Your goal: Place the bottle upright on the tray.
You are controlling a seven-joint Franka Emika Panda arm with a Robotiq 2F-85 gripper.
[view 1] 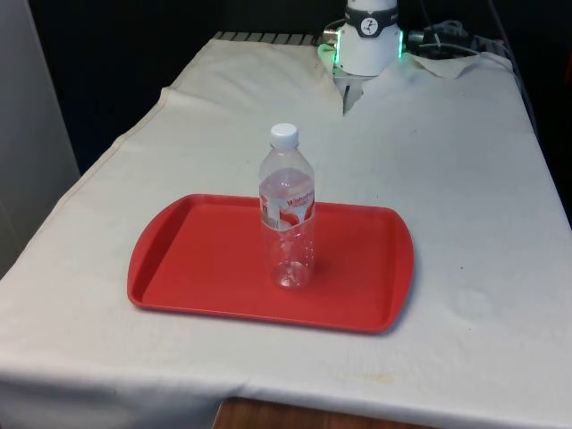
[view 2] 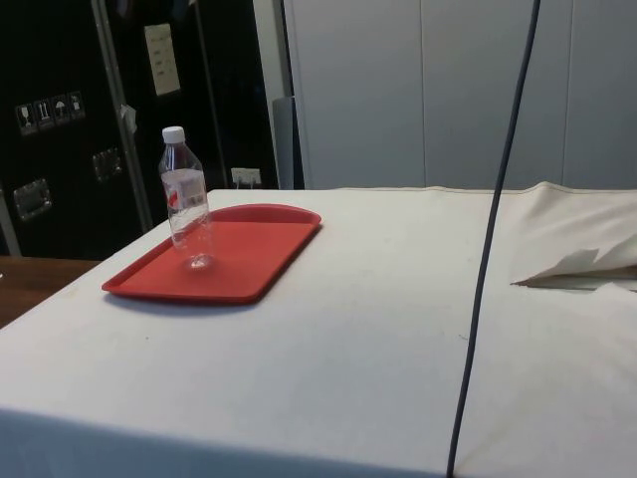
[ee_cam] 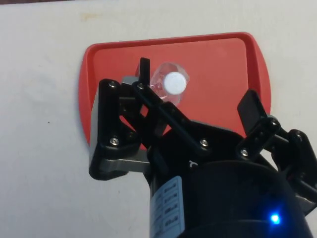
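White cloth: covers the whole bench (view 1: 465, 268), with creases and a fold at the far end in the front view; the side view shows a loose flap of it (view 2: 582, 264) at about 3 o'clock.
Bench: carries the tray on the half nearer the front camera; the cloth around the tray lies bare.
Tray (view 1: 197, 268): red plastic, rectangular with rounded corners and a raised rim, lying flat on the cloth. In the front view it sits at about 7 o'clock from the picture's middle; in the side view (view 2: 259, 254) it lies at about 9 o'clock.
End effector (ee_cam: 195, 87): black, seen from the wrist camera looking down at a slant onto the tray (ee_cam: 223, 64). Its two fingers stand apart, with nothing between them. One fingertip (ee_cam: 143, 67) lies just beside the bottle's cap in that picture; the other (ee_cam: 252, 106) is over the red surface, well apart from the cap. I cannot tell its height over the bottle.
Bottle (view 1: 287, 223): clear plastic, standing upright on the tray, just right of the tray's middle in the front view. It carries a red and white label (view 1: 288, 207). In the side view (view 2: 187, 214) it stands upright too, base on the red surface.
Cap (view 1: 283, 135): white, screwed on top; from the wrist camera it shows as a white disc (ee_cam: 175, 83).
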